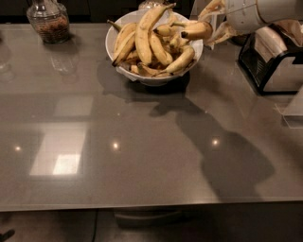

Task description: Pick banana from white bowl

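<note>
The white bowl (124,72) stands at the back middle of the grey table, heaped with several long curved bananas. My gripper (215,23) is at the bowl's right rim, reaching in from the upper right on a white arm. It is shut on the short stubby banana (196,30), which has a blackened tip pointing left. The banana is held roughly level, just above the rim and slightly clear of the pile.
A glass jar (47,20) with brown contents stands at the back left. A black and white appliance (274,61) sits at the right edge, close to the arm. The top of another jar (150,4) shows behind the bowl.
</note>
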You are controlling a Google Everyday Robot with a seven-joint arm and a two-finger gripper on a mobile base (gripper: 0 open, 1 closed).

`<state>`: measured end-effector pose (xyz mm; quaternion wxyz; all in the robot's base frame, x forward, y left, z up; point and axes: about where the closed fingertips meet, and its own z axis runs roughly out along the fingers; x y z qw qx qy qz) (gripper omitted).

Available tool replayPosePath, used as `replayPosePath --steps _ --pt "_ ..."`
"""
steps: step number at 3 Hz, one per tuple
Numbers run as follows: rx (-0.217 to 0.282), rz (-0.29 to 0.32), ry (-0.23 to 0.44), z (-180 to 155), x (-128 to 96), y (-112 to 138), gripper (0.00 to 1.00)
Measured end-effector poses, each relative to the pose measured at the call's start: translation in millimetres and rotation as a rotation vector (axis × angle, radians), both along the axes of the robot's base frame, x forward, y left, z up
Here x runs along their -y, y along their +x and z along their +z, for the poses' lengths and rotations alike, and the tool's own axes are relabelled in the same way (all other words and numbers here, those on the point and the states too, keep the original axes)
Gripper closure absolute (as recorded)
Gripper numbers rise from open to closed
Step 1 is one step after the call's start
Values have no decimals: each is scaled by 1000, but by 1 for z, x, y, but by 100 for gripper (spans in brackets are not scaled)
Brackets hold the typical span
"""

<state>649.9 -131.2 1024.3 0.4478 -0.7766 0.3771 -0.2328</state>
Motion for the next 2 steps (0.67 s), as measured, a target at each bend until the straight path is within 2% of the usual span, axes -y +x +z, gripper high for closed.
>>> replayPosePath --steps 1,2 --pt "11 -9 10 10 5 -26 100" --pt "8 27 47 16 6 -55 100"
